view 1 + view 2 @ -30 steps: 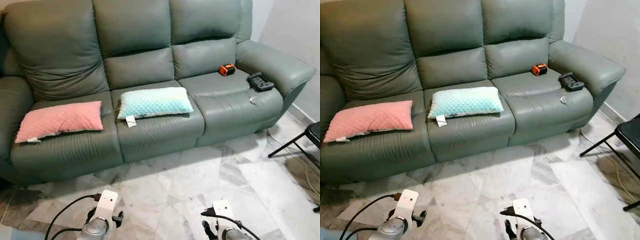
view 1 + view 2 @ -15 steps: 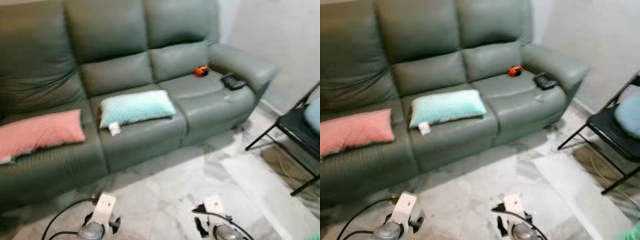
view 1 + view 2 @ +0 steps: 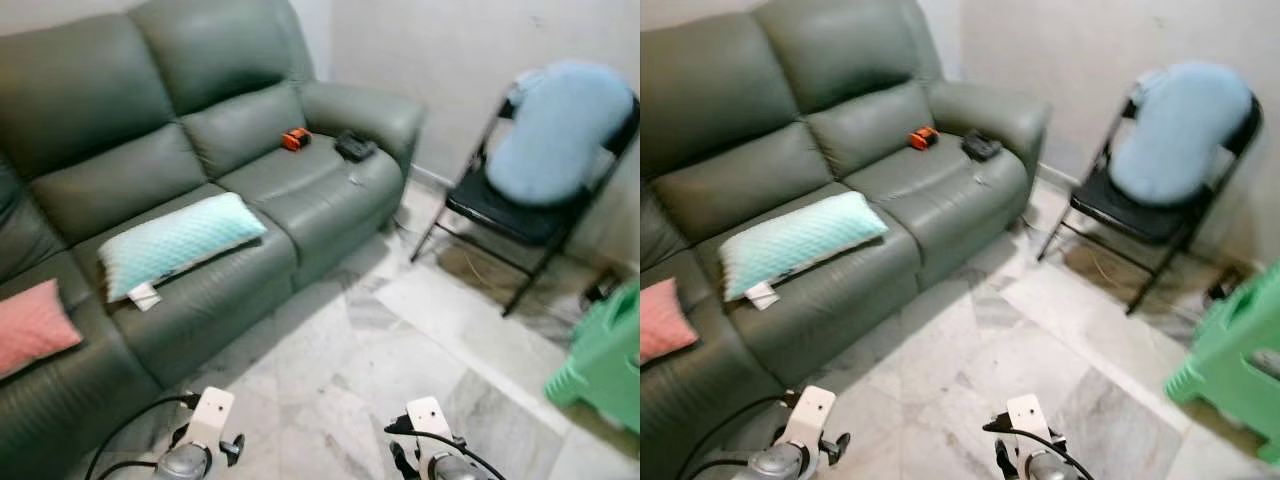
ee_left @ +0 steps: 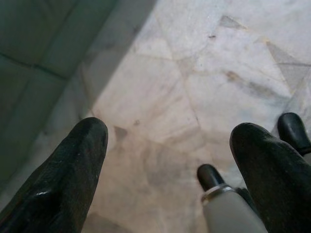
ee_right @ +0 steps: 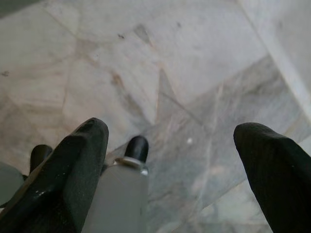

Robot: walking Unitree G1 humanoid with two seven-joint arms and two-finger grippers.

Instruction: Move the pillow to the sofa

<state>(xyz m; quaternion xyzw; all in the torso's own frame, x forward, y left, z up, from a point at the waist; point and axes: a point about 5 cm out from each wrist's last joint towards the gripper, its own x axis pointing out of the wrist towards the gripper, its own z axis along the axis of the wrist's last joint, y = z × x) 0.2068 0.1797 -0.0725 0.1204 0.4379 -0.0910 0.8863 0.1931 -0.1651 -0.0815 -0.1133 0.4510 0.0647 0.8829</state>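
Showing the sofa [image 3: 150, 150] as landmark: a grey-green leather three-seater running from the near left toward the far wall. A blue pillow [image 3: 560, 130] rests on a black folding chair [image 3: 505, 215], leaning against the chair's back; the chair stands on the floor to the right of the sofa, beyond its right armrest and apart from it. On the sofa's middle seat lies a teal pillow [image 3: 175, 243] with a white tag at its front corner. On the sofa's left seat lies a pink pillow [image 3: 30, 328], cut by the picture's edge. On the sofa's right seat, near the backrest, sits a small orange object [image 3: 294, 139]; a dark device [image 3: 354, 146] lies just beside the armrest. A green stool [image 3: 600, 360] stands on the floor well to the right of the sofa, nearer the robot than the chair. The floor [image 3: 400, 340] in front of the sofa is pale marble tile.

Both arms hang low in front of the sofa, over the floor. The left end effector [image 4: 170, 145] has its two fingers spread apart with nothing between them but tile; the sofa's base shows in shadow beside it. The right end effector [image 5: 172, 145] likewise has its fingers spread wide and empty above the floor. Neither touches any pillow.
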